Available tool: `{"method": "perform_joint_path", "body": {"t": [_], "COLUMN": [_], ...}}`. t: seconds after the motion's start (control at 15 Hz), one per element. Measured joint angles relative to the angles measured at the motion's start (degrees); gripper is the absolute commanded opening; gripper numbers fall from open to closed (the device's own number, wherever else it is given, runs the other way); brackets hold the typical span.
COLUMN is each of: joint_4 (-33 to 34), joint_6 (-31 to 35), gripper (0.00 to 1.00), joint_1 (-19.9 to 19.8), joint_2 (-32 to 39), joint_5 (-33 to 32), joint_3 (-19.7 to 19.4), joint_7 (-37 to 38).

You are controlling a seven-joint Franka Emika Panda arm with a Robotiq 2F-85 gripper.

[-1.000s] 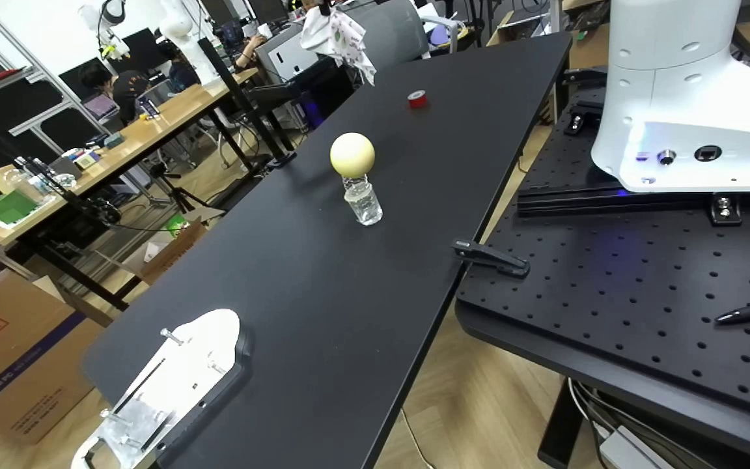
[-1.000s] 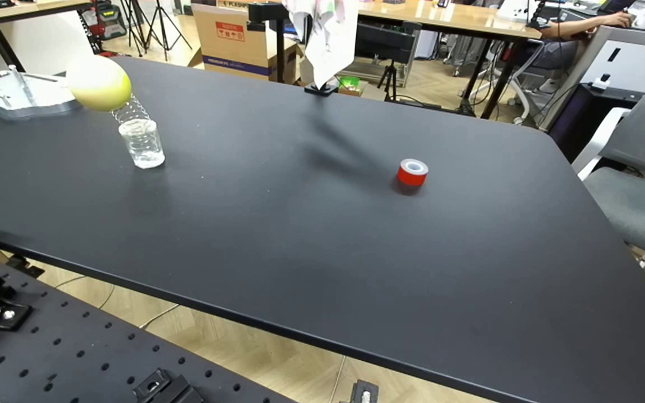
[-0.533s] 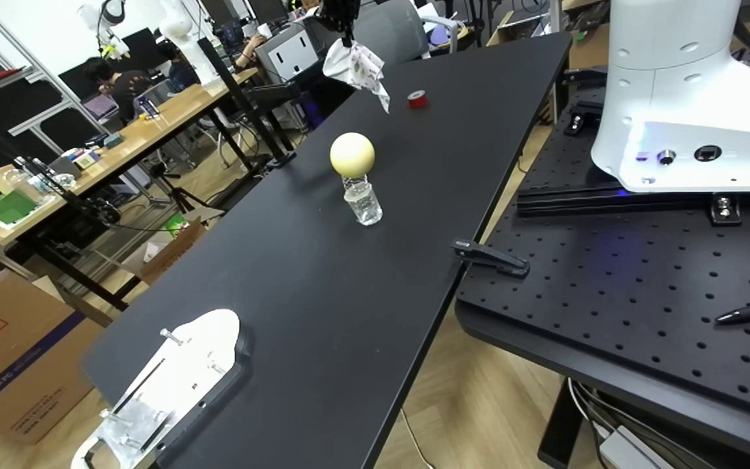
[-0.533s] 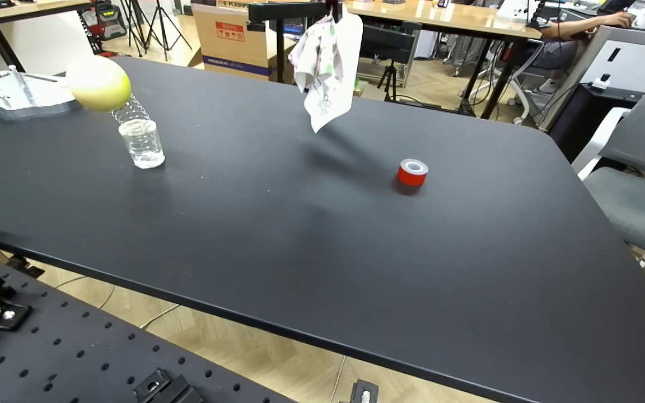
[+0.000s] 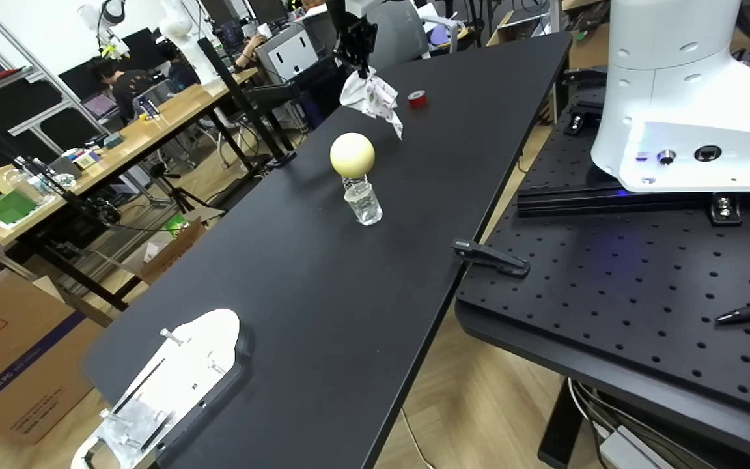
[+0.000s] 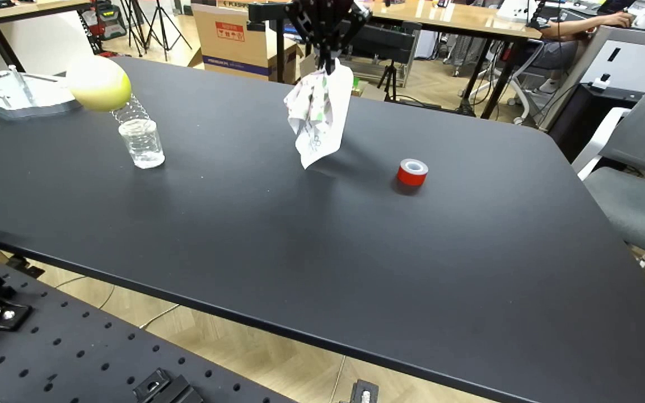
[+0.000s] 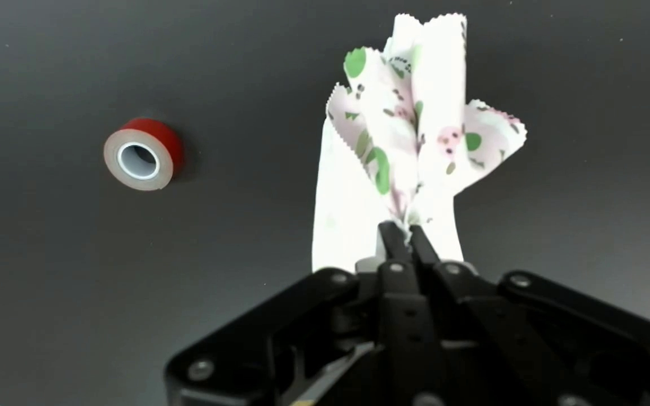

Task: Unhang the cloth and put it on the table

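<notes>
Cloth (image 6: 322, 120) and gripper (image 7: 404, 230) both lower than half a second ago, down over the table (image 6: 412, 268).
Gripper pinches the cloth in a bunch, its two tips nearly meeting in the wrist view. From that pinch, folds printed in green and pink fan toward twelve o'clock, one patterned corner between one and two, a plain white flap at nine. Lowest corner hangs close to the table; from here I cannot tell whether it touches. Red tape roll (image 6: 412, 178) rests near the cloth, at its four o'clock in an exterior view. Yellow ball (image 5: 352, 155) sits atop a clear container (image 5: 363, 205), near seven o'clock from the cloth in an exterior view; white pegged board (image 5: 180, 378) lies on the table much farther along that bearing.
</notes>
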Motion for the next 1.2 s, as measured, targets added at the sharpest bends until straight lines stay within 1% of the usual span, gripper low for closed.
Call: {"method": "perform_joint_path", "body": {"t": [0.07, 0.13, 0.2, 0.27, 0.53, 0.8, 0.93, 1.2], "joint_4": [0.0, 0.0, 0.0, 0.0, 0.0, 0.0, 0.0, -0.6], "joint_6": [0.8, 1.6, 2.3, 2.7, 2.4, 0.0, -3.1, -9.8], "gripper": [0.30, 0.31, 0.36, 0.44, 0.69, 0.97, 1.00, 1.00], "joint_1": [-0.1, -0.3, -0.4, -0.5, -0.5, -0.5, -0.5, -0.5], "joint_2": [0.9, 1.8, 2.6, 3.2, 3.7, 2.4, 1.0, -2.6], "joint_5": [0.0, 0.0, 0.0, 0.1, 0.4, 3.5, 3.7, 5.3], "joint_3": [0.0, -0.1, -0.1, -0.1, 0.1, 0.5, 0.3, 0.0], "joint_7": [-0.1, -0.1, -0.1, -0.1, -0.2, -0.2, 0.4, 0.4]}}
